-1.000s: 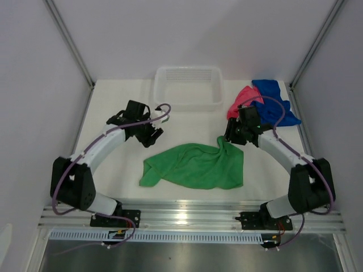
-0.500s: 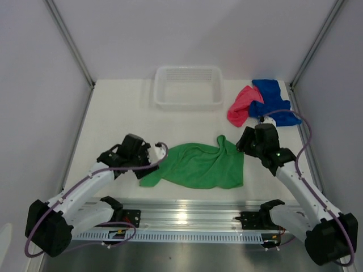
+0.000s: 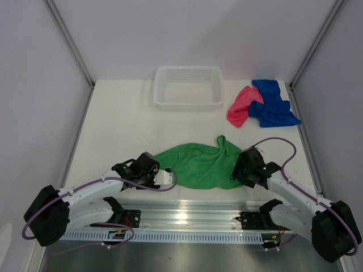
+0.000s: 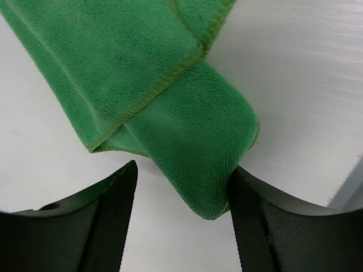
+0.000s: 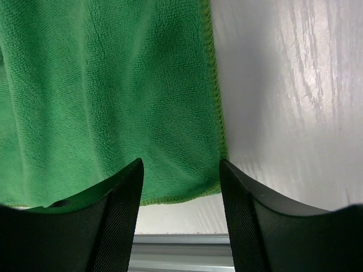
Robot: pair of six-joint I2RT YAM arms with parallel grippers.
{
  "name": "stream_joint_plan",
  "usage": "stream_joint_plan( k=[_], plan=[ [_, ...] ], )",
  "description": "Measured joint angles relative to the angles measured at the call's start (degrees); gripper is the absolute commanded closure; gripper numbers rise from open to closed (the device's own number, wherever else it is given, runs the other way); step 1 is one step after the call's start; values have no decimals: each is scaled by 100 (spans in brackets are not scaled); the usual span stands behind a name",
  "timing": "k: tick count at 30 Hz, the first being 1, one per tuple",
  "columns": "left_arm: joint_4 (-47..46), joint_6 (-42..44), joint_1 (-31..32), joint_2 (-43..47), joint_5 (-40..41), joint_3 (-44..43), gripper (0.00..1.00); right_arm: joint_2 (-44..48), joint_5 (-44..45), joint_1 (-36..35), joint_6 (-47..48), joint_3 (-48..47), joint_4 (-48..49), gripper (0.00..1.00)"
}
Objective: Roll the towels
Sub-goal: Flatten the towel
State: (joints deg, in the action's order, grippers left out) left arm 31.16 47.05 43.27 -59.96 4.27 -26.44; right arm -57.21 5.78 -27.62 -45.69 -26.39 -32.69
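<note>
Basically nothing rolled yet. Top view: green towel lies spread but rumpled at the middle of the counter's near edge, one corner peaked up toward the far side. Pink towel and blue towel are heaped, touching, in the far right corner, just beside the basket at the far edge. Left gripper is at the green's near left corner, right gripper at its near right corner. Left wrist view: fingers apart, folded-over green corner poking in between them, brushing the right-hand finger, not pinched. Right wrist view: fingers apart, straddling the green's hemmed corner, counter showing to the right of the hem; can't tell if the tips touch the cloth. My read: both arms are set to pinch the near corners and straighten the green towel. All three towels left to do.
</note>
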Motion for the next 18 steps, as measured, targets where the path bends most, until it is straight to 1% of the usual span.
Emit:
stream_joint_plan(
  k=[1, 2, 4, 6, 8, 11, 13, 15, 17, 18],
  plan=[
    [-92, 20, 0, -11, 44, 28, 43, 0, 24, -50, -55, 0, -4, 40],
    [-195, 48, 4, -42, 127, 61, 68, 0, 44, -83, -94, 0, -2, 40],
    [-380, 52, 7, -94, 267, 170, 97, 0, 50, -109, -98, 0, 0, 42],
    [-435, 96, -24, -92, 411, 286, 99, 0, 42, -114, 44, -33, -20, 43],
    [-455, 90, -240, 35, 409, 302, 99, 0, 46, -149, 369, -247, -184, 43],
    [-474, 76, -909, 422, 269, 295, 99, -31, 72, -361, 1169, -975, -435, 43],
    [-511, 63, -1438, 693, 149, 262, 99, -44, 46, -555, 1794, -1646, -468, 43],
    [-560, 90, -1906, 876, 17, 227, 99, -42, -234, -664, 2494, -2159, -337, 43],
    [-616, 111, -2280, 981, -57, 223, 99, -37, -490, -780, 3189, -2463, -247, 43],
    [-638, 151, -2474, 992, -170, 223, 99, -48, -634, -879, 3709, -2583, -256, 41]
  ],
)
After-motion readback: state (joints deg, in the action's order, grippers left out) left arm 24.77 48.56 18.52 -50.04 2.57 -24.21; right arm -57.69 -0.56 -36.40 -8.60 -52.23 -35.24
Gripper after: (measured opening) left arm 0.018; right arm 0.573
